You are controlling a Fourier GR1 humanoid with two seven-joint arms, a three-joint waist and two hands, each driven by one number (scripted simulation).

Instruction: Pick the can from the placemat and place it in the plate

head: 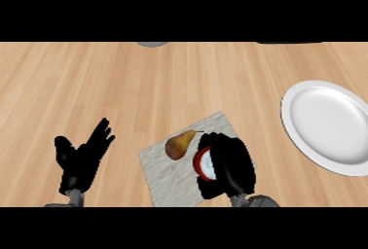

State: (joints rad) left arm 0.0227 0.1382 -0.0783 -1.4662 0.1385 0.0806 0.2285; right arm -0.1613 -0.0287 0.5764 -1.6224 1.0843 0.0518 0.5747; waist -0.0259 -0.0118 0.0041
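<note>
Left hand (pixel 82 158) black; right hand (pixel 230 165) black too; grey forearms (pixel 253 200) show at both wrists.

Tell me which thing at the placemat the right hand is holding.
The red-and-white can, inside the right hand's curled fingers; the yellow-brown pear beside it lies ungripped on the placemat.

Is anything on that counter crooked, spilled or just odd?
Only the placemat looks askew: it lies turned at an angle to the grain of the counter. A pear lies on it, beside the can that the right hand curls round. Nothing spilled or broken shows.
</note>
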